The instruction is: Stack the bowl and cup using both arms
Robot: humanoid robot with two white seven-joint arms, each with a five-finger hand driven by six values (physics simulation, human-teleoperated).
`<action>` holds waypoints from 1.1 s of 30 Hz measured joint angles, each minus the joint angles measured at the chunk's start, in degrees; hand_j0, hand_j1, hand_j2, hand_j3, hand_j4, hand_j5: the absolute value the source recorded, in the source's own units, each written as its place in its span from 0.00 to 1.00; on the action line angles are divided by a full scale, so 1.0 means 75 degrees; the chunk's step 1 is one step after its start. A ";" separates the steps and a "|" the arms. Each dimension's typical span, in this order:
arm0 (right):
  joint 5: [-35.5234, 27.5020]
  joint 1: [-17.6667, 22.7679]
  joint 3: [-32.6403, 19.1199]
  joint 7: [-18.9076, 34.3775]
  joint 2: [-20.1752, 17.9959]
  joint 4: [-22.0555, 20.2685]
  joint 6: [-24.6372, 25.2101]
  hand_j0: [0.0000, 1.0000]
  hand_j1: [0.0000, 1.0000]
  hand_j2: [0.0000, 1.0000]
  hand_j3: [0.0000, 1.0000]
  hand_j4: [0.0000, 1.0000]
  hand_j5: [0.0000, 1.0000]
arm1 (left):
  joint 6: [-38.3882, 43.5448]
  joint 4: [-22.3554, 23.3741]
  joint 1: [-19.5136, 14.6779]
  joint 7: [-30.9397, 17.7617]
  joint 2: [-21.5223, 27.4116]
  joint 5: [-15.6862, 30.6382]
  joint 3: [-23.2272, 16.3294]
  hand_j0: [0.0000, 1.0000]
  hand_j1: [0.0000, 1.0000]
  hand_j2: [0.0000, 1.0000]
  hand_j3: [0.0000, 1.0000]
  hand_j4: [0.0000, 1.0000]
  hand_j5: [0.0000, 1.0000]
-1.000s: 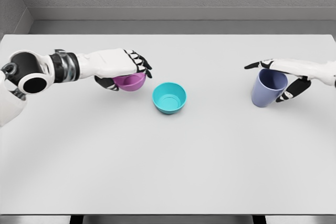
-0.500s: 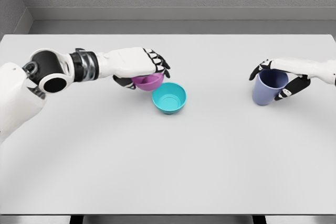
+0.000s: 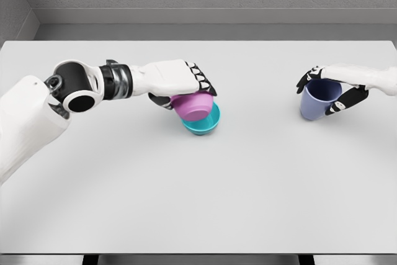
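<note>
On the white table [image 3: 198, 203], the teal bowl [image 3: 205, 126] sits upright near the middle, mouth facing up, and serves as the reference here. The left hand [image 3: 180, 80] reaches in from the left and has its fingers wrapped over the rim of the purple bowl [image 3: 195, 106], gripping it from above. That purple bowl is tilted, its rounded underside turned toward the camera and down, and it overlaps the teal bowl's left and far rim; whether it is resting inside or just above cannot be told. Well to the right of the teal bowl, the blue cup [image 3: 317, 100] stands almost upright, long axis near vertical, mouth up, with the right hand [image 3: 338, 85] curled around its rim and side.
</note>
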 measured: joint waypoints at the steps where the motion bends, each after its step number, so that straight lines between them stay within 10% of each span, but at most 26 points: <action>1: 0.0001 -0.0023 0.0000 -0.0001 -0.0002 -0.0001 -0.0004 0.62 0.62 0.62 0.62 0.62 0.62 | 0.0001 -0.0007 0.0012 -0.0001 -0.0002 -0.0001 0.0000 0.85 0.85 0.85 0.85 0.85 0.85; 6: -0.0009 -0.0082 -0.0006 -0.0001 -0.0023 -0.0003 -0.0011 0.62 0.62 0.62 0.62 0.62 0.62 | 0.0002 -0.0029 -0.0047 0.0000 -0.0003 0.0000 0.0000 1.00 1.00 1.00 1.00 1.00 1.00; 17: -0.0004 -0.0117 -0.0046 -0.0016 -0.0095 -0.0426 -0.0026 0.62 0.62 0.62 0.62 0.62 0.62 | -0.0009 -0.0121 -0.0070 0.0000 0.0077 0.0026 0.0046 1.00 1.00 1.00 1.00 1.00 1.00; 27: -0.0006 -0.0293 -0.0082 -0.0017 0.0098 -0.0707 -0.0029 0.62 0.62 0.62 0.62 0.62 0.62 | -0.0102 -0.0589 0.0187 0.0017 0.1659 0.1204 0.0909 1.00 1.00 1.00 1.00 1.00 1.00; 33: 0.0008 -0.0399 -0.0082 -0.0012 0.0328 -0.0717 -0.0034 0.62 0.62 0.62 0.62 0.62 0.62 | -0.0111 -0.0660 0.1992 0.1503 0.2187 0.1578 0.1847 1.00 1.00 1.00 1.00 1.00 1.00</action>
